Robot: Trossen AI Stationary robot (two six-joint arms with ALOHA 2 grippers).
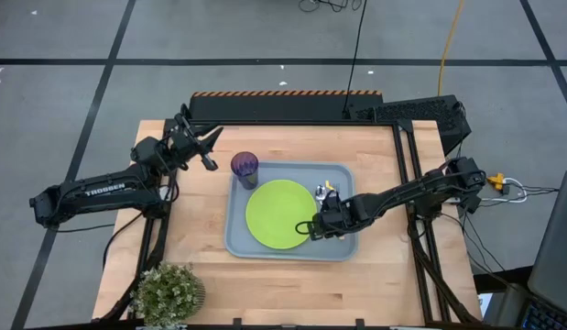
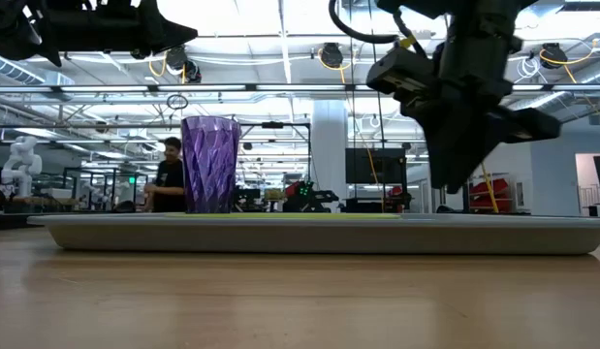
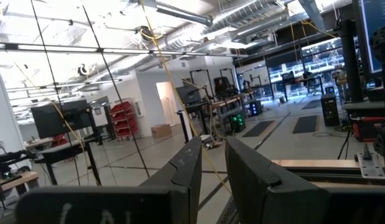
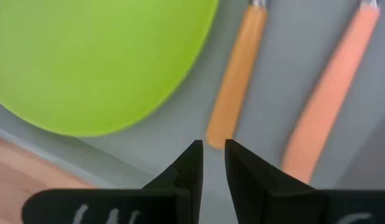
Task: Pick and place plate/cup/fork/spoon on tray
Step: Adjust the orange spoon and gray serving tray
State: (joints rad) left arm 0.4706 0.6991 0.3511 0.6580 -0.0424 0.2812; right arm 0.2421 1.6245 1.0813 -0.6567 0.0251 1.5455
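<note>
The grey-blue tray point(image 1: 343, 246) lies mid-table. On it lie the lime-green plate point(image 1: 281, 214) and, at its far left corner, the upright purple cup point(image 1: 245, 167), which also shows in the low view point(image 2: 209, 163). Two orange-handled utensils point(image 4: 239, 74) point(image 4: 329, 93) lie side by side on the tray's floor right of the plate. One has the rounded head of a spoon. My right gripper point(image 4: 213, 152) is shut and hovers over the tray just past the near end of one handle, clear of it in the low view point(image 2: 457, 179). My left gripper point(image 1: 210, 151) is partly open and raised over the table's far left.
A small potted plant point(image 1: 169, 293) stands at the table's near left corner. Bare wood lies left of, right of and in front of the tray. A person point(image 2: 169, 174) stands far off in the room behind.
</note>
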